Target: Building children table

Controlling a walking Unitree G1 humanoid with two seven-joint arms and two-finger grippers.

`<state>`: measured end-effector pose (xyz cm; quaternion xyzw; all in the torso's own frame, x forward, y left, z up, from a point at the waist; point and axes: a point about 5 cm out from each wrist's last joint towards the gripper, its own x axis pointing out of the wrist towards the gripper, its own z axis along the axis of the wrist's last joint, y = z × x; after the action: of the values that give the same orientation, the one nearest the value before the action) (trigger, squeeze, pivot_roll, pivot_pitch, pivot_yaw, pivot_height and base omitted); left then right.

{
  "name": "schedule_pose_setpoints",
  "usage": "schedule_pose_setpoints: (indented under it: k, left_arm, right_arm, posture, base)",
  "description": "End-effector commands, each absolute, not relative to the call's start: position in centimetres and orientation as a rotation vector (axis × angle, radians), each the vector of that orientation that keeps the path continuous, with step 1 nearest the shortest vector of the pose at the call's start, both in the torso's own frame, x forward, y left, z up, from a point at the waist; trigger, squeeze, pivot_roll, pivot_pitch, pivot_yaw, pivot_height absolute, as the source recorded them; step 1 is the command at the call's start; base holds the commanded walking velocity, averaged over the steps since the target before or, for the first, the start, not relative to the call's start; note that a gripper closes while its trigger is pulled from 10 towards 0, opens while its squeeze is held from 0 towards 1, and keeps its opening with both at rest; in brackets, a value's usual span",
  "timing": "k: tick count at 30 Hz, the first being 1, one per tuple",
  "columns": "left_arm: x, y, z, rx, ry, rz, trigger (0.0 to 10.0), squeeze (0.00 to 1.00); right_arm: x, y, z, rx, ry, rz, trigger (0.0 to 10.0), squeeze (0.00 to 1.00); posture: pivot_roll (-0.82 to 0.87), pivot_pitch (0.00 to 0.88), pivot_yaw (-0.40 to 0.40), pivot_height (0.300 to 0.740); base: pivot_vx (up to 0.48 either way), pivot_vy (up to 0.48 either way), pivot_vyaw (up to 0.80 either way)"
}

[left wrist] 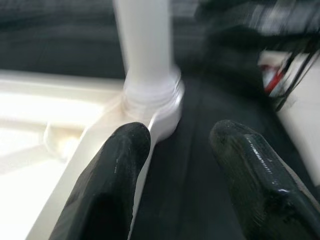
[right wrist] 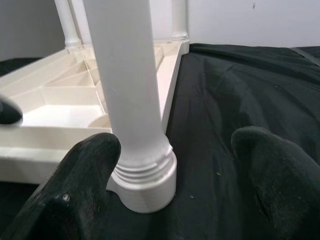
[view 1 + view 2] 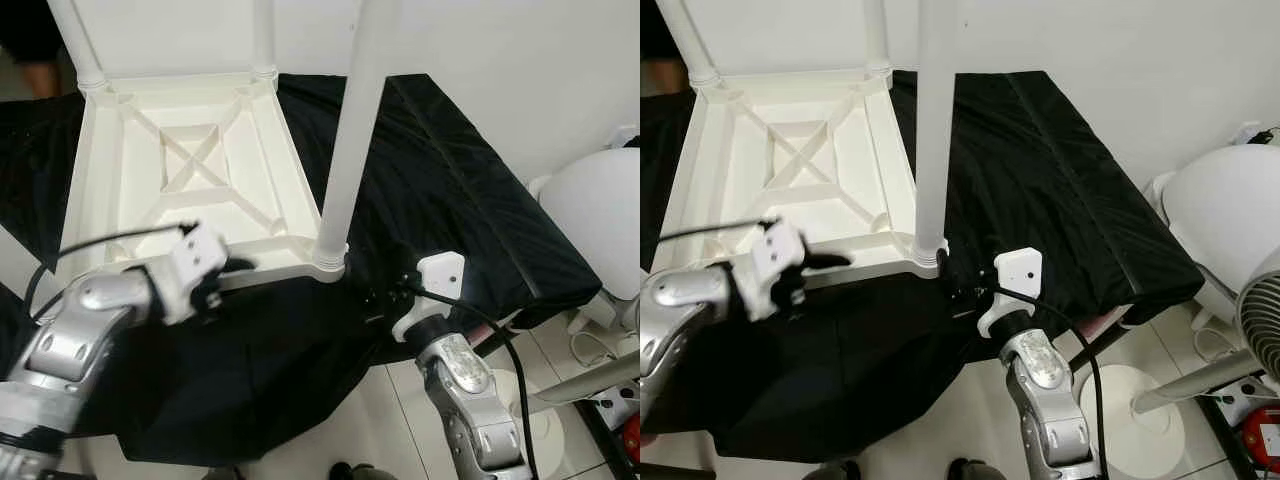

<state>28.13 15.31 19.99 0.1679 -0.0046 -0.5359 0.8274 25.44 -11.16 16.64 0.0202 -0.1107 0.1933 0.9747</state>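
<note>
While the right tool point(image 2: 175, 185) gapes open, the table leg point(image 2: 132, 100) stands just beside it

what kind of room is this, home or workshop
Probably a home room used as an assembly spot, not a workshop. An upturned white plastic table lies on a black cloth for protection. A white fan stands by a plain white wall on a tiled floor.
</note>
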Motion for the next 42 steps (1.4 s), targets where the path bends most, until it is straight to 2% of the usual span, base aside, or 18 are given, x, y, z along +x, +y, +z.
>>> schedule_pose_setpoints:
  k: [1,5,8,9,10,11,13,20,23,30,36,42]
  left_arm:
    - [28.1,15.1,20.3,0.295,-0.018,-1.095,10.0,0.0]
    - [27.9,14.8,20.6,0.284,-0.033,-1.1,10.0,0.0]
    - [28.2,14.3,21.1,0.282,-0.073,-1.006,10.0,0.0]
    - [29.0,14.4,21.3,0.281,-0.094,-0.91,10.0,0.0]
    - [29.0,14.4,21.3,0.281,-0.094,-0.91,10.0,0.0]
    - [29.7,14.5,21.4,0.254,-0.089,-0.825,10.0,0.0]
    - [31.0,14.8,21.1,0.145,-0.064,-0.659,10.0,0.0]
    - [31.4,14.9,20.6,0.093,-0.047,-0.506,10.0,0.0]
    - [32.0,15.4,20.3,0.041,-0.043,-0.365,10.0,0.0]
    - [32.2,15.3,19.6,0.01,-0.038,-0.281,10.0,0.0]
    - [32.4,15.5,20.4,0.069,-0.111,-0.19,10.0,0.0]
    - [32.7,15.3,19.7,0.015,-0.13,-0.227,10.0,0.0]
  right_arm:
    - [25.5,-11.6,16.1,0.012,-0.198,0.395,10.0,0.0]
    - [25.5,-11.6,16.0,0.003,-0.194,0.411,10.0,0.0]
    - [25.8,-11.8,15.8,-0.034,-0.189,0.439,10.0,0.0]
    - [26.1,-11.9,15.9,-0.056,-0.19,0.436,10.0,0.0]
    - [26.1,-11.9,15.9,-0.056,-0.19,0.436,10.0,0.0]
    - [26.4,-12.1,15.9,-0.077,-0.19,0.428,10.0,0.0]
    - [27.3,-12.0,16.1,-0.111,-0.199,0.431,10.0,0.0]
    - [28.3,-11.7,16.5,-0.121,-0.211,0.448,10.0,0.0]
    - [28.9,-11.6,16.7,-0.127,-0.213,0.459,10.0,0.0]
    - [29.2,-10.9,16.7,-0.123,-0.225,0.485,10.0,0.0]
    - [29.4,-10.2,16.5,-0.132,-0.225,0.516,10.0,0.0]
    - [29.8,-9.9,16.9,-0.089,-0.235,0.505,10.0,0.0]
  posture:
    - [0.02,0.126,-0.042,0.74]
    - [0.02,0.125,-0.045,0.74]
    - [0.03,0.12,-0.051,0.74]
    - [0.03,0.119,-0.052,0.74]
    - [0.03,0.119,-0.052,0.74]
    - [0.03,0.119,-0.052,0.74]
    - [0.03,0.119,-0.046,0.74]
    - [0.04,0.119,-0.047,0.74]
    - [0.05,0.12,-0.046,0.74]
    - [0.05,0.118,-0.049,0.74]
    - [0.04,0.12,-0.058,0.74]
    - [0.01,0.129,-0.07,0.74]
  base:
    - [0.0,0.0,0.0]
    - [0.0,0.0,0.0]
    - [0.0,0.0,0.0]
    - [0.0,0.0,0.0]
    - [0.0,0.0,0.0]
    - [0.0,0.0,0.0]
    - [0.0,0.0,0.0]
    - [0.0,0.0,0.0]
    - [0.0,0.0,0.0]
    - [0.0,0.0,0.0]
    - [0.0,0.0,0.0]
    - [0.0,0.0,0.0]
